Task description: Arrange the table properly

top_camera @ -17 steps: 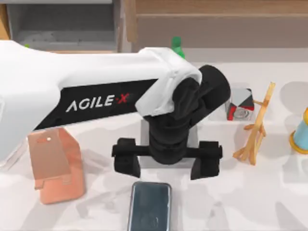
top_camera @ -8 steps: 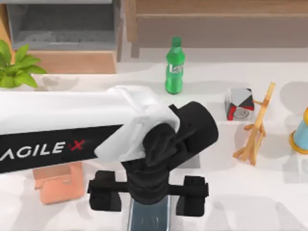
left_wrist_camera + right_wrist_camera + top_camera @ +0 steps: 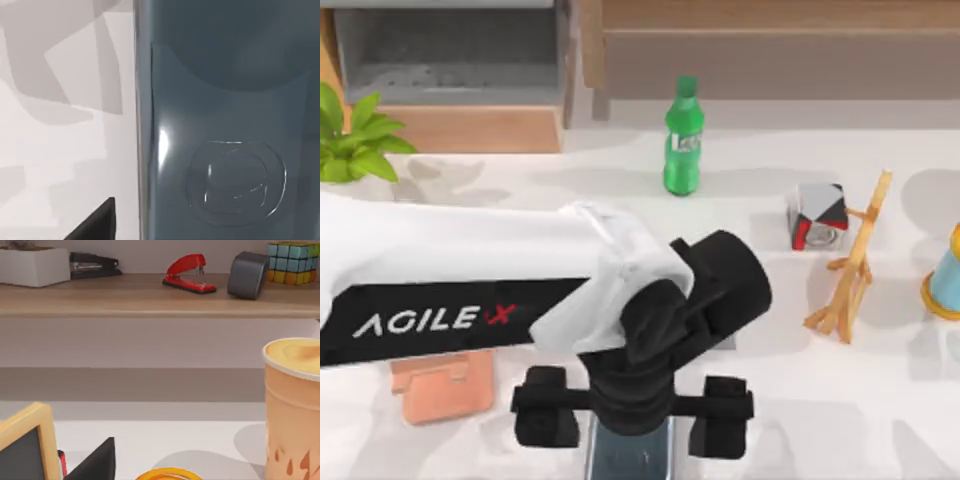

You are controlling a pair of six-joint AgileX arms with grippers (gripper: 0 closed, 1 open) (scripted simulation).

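Your left gripper (image 3: 633, 424) hangs with fingers spread wide astride the phone (image 3: 630, 450) at the near edge of the table (image 3: 880, 400). You likely need to descend, then close on its sides.

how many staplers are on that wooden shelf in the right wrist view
2: a red stapler near the shelf's middle, and a black stapler beside the white box. More may sit beyond the view's edges.
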